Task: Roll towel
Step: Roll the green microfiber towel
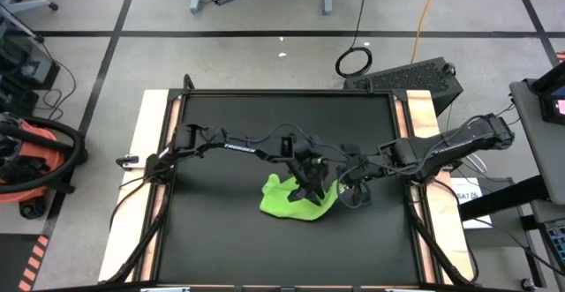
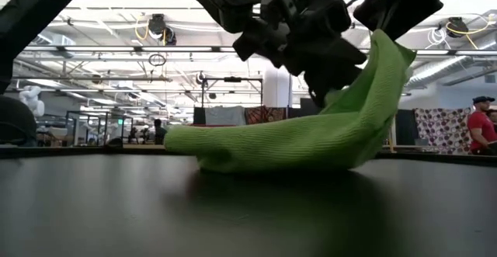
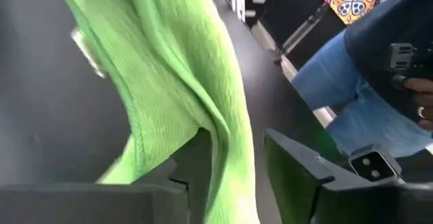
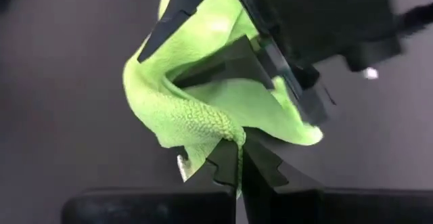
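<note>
In the high view the left gripper (image 1: 311, 184) hides the towel's (image 1: 284, 201) middle; whether its fingers pinch cloth stays unclear.

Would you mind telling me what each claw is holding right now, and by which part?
The right claw pinches the towel by a raised corner. The left claw straddles a fold beside it; whether it grips cannot be told.

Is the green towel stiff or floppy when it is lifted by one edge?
Likely floppy: the towel sags from its raised corner to the mat. Probably light, as thin fabric. It seems to fold easily, creasing beside the right claw.
</note>
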Robot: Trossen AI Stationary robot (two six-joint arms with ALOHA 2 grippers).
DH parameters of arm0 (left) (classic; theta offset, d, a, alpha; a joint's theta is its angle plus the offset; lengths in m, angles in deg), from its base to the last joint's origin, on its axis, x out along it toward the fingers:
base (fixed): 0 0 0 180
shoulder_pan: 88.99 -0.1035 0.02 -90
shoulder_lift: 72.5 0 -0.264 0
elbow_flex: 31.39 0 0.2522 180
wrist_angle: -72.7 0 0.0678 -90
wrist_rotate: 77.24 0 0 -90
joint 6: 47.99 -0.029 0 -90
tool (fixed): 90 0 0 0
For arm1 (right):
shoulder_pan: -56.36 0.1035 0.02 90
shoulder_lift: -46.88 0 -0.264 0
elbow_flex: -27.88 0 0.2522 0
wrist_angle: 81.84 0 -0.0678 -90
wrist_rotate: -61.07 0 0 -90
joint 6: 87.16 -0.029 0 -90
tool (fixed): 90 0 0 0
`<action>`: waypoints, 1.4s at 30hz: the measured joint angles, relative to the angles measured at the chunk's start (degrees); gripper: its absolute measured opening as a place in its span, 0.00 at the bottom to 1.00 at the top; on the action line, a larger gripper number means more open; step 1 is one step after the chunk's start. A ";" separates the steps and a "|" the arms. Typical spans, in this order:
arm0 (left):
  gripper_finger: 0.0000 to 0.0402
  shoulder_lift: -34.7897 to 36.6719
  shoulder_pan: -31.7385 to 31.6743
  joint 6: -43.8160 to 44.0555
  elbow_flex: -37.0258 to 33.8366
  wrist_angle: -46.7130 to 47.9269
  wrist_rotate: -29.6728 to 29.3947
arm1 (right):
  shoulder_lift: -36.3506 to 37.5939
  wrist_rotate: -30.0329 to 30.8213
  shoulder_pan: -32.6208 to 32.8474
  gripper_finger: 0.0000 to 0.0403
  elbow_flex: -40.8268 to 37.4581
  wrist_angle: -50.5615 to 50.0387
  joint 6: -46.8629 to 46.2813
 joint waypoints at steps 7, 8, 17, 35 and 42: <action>0.32 0.01 0.17 -4.96 -0.04 5.44 -3.70 | 1.02 0.14 0.00 0.00 0.00 0.14 -0.08; 0.32 0.01 0.09 -5.66 -0.04 5.53 -4.15 | 1.14 0.14 0.00 0.00 0.00 0.35 -0.08; 0.32 -0.83 0.17 -8.78 -0.01 6.13 -16.73 | 2.05 0.03 -0.02 0.00 -0.02 0.11 -0.08; 0.32 -4.07 0.07 -9.62 -0.15 12.59 -7.57 | 5.23 1.36 -0.05 0.00 0.00 -1.48 -0.03; 0.32 -4.13 -2.12 -8.91 -0.13 17.55 -6.12 | 7.70 1.52 0.05 0.00 0.00 -4.20 -0.22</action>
